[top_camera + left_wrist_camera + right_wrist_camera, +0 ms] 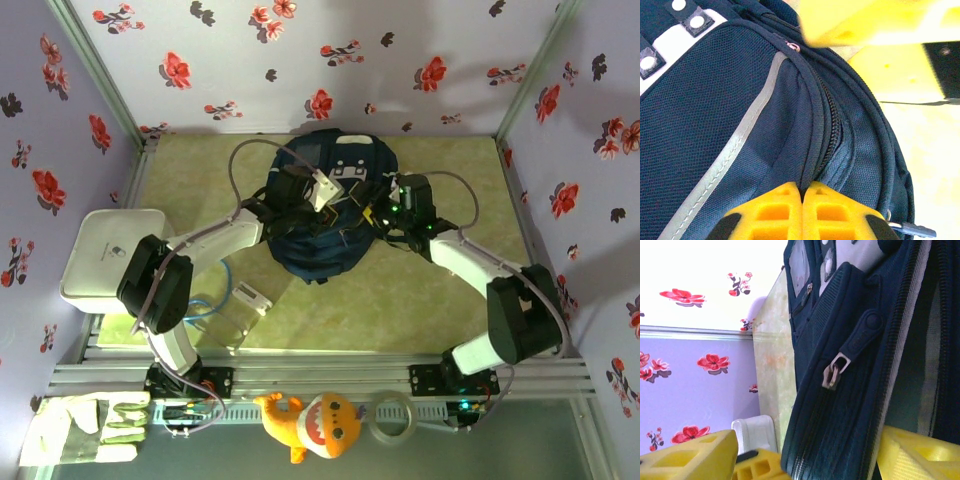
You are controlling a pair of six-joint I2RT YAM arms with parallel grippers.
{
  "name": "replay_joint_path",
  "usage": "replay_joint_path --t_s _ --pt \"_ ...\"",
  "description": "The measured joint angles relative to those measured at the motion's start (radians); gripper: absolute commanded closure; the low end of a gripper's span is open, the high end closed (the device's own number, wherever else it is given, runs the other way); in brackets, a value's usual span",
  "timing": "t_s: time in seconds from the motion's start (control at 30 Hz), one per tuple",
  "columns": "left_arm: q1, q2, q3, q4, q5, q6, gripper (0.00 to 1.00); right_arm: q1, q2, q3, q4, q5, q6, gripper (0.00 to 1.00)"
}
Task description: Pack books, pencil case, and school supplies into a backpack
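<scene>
We judge the step in hand to be opening the backpack [325,215], though a zip already stands open with the inside showing between its teeth. To do it well, we would have one arm anchor the cloth while the other works the slider. The pull tab [832,375] hangs loose against the side panel, so the fingers should close on the tab itself, not on the seam beside it. Then the pull should follow the curve of the teeth rather than lift away from them, or the soft bag will simply drag across the bench [420,290].

The backpack lies at the middle of the bench, towards the far wall, with both arms reaching in over it from either side. The left pincer [802,189] is clenched, its two yellow fingers pressed flat together and their tips right against the fold of cloth next to the zip. It may be nipping a little fabric there, though the wrist view is too close for us to be sure. The right pincer [805,455] stands released, its fingers wide apart with the edge of the bag between them. The pull tab sits just beyond them, near but not touched.
</scene>
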Motion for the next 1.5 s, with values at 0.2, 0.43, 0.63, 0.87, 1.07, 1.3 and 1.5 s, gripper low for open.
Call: replay_joint_path --t_s 0.2,0.43,0.63,0.87,1.07,1.3,1.5 --pt "0.0 0.0 -0.001 0.001 0.011 0.011 0.96 0.003 0.09 0.048 0.011 -0.03 0.063 0.38" --pt "-0.002 -0.048 -0.024 -0.006 -0.01 -0.026 0.53 0.016 0.139 0.075 0.011 -0.044 0.099 0.73" --pt "-0.025 -0.199 -0.074 -0.035 -0.143 -0.239 0.4 0.031 0.147 0.077 0.042 -0.044 0.113 0.87" --pt "-0.066 -0.259 -0.161 -0.055 -0.201 -0.546 0.42 0.048 0.182 0.084 0.085 -0.042 0.117 0.88" --pt "-0.108 -0.232 -0.199 -0.031 -0.2 -0.726 0.5 0.057 0.191 0.103 0.093 -0.039 0.116 0.87" --pt "-0.127 -0.158 -0.206 0.012 -0.209 -0.794 0.6 0.065 0.204 0.111 0.098 -0.035 0.117 0.87" --pt "-0.127 -0.142 -0.206 0.013 -0.282 -0.808 0.76 0.068 0.205 0.111 0.1 -0.031 0.116 0.88"
